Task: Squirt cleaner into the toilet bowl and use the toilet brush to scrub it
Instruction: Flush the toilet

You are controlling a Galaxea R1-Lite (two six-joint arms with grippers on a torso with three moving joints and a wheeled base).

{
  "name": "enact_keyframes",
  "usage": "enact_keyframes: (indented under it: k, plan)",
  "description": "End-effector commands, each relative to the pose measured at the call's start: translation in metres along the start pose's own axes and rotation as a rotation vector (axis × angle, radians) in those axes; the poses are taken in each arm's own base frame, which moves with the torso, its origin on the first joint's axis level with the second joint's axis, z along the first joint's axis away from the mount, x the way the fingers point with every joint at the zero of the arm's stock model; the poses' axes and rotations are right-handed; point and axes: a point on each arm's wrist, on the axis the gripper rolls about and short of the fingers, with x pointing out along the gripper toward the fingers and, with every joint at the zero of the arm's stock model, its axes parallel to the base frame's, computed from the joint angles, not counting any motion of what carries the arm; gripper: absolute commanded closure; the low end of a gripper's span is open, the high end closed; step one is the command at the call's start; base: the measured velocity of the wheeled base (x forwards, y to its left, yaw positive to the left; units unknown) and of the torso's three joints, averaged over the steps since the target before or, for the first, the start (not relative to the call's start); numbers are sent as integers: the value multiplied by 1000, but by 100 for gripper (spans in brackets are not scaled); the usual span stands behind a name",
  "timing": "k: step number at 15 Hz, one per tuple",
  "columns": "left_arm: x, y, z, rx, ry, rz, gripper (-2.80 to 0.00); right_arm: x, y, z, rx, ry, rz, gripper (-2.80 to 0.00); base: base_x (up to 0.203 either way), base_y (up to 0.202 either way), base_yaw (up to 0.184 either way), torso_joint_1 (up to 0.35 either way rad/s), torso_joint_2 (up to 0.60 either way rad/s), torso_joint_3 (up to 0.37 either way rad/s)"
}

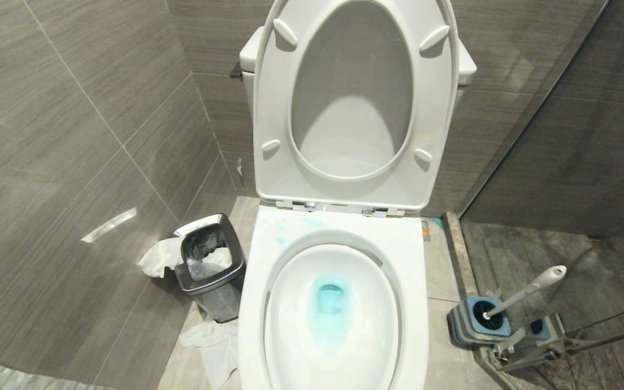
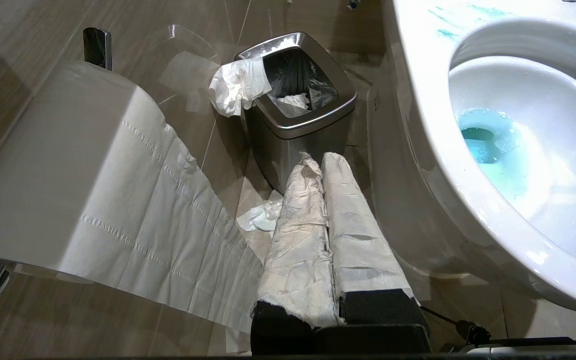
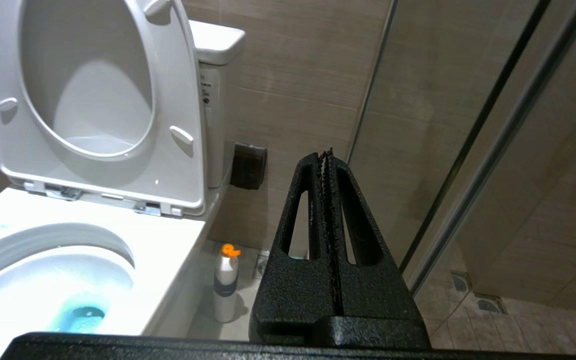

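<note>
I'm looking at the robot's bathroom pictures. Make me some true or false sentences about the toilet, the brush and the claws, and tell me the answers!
1. The water in the toilet bowl is tinted blue by cleaner. True.
2. The toilet brush is inside the bowl, scrubbing. False: it stands in its blue-grey holder on the floor beside the toilet.
3. The toilet seat is lifted up. True.
4. The right claw is holding the brush. False: it is shut on nothing, up in the air.
5. The left claw has white paper wrapped around its fingers. True.
6. The steel bin is empty. False: crumpled paper sits in it and hangs over its edge.
</note>
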Motion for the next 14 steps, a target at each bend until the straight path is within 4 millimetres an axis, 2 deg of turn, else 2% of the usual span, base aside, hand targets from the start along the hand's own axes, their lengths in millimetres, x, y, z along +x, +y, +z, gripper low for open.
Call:
enact_keyframes:
  k: [1,4,6,12,14]
  plan:
    - [0,0,-1,0,3,1,0,-6,2,-24,2,-30,-18,0,0,0,0,0,0,0]
    - [0,0,-1,0,3,1,0,-6,6,-58,-2,-115,-39,0,0,0,0,0,0,0]
    - [0,0,-1,0,3,0,0,-7,7,-67,-6,-106,-35,0,0,0,0,0,0,0]
    - [0,0,-1,0,3,1,0,-11,11,-109,26,307,11,0,0,0,0,0,0,0]
    - [0,0,-1,0,3,-1,0,-14,13,-116,51,375,70,0,0,0,0,0,0,0]
